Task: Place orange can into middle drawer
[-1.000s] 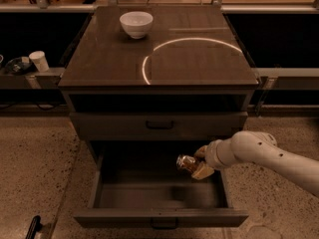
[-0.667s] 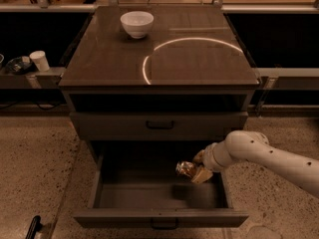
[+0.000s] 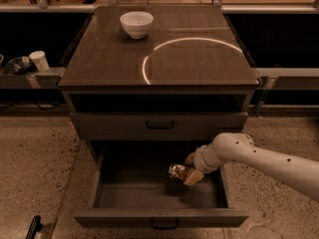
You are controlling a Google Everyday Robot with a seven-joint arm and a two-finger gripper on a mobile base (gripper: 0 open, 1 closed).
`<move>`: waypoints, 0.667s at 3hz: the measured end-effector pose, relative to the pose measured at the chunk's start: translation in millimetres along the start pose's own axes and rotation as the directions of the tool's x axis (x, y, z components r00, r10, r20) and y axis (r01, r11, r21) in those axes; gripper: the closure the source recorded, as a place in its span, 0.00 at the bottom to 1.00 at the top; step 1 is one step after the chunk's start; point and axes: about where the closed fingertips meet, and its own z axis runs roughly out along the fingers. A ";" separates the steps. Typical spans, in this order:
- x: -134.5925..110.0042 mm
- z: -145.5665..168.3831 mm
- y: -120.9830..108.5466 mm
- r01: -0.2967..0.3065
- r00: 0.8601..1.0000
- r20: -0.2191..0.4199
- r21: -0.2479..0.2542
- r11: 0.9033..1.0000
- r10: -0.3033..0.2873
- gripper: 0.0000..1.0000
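Since a second ago, our arm has carried the orange can (image 3: 176, 171) leftward and a little lower, so it is now further in over the open middle drawer (image 3: 139, 197) rather than near its right wall. Our gripper (image 3: 189, 175) sits just right of the can, inside the drawer's opening, with its fingers opening at the can's right end. The can lies roughly on its side, tilted, and appears to be on or just above the drawer floor. We cannot tell for certain whether its lower edge touches.

We judge the task close to done: the can is within the drawer's walls, and what remains is to finish letting go and draw the arm out.

The drawer floor under and left of the can is bare, so nothing blocks the set-down. Above it, the shallower drawer (image 3: 114, 126) is closed, and its front overhangs the back of the opening, so we should lift out towards the front to spare the wrist. A can on its side may roll once freed. On the desk (image 3: 99, 63) stands a white bowl (image 3: 136, 24), well apart from the work, and a white cup (image 3: 39, 60) sits on the shelf to the left.
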 end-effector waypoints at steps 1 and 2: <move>0.0 0.0 0.0 0.000 1.000 0.000 0.000 1.000 0.000 0.54; 0.0 0.0 0.0 0.000 1.000 0.000 0.000 1.000 0.000 0.30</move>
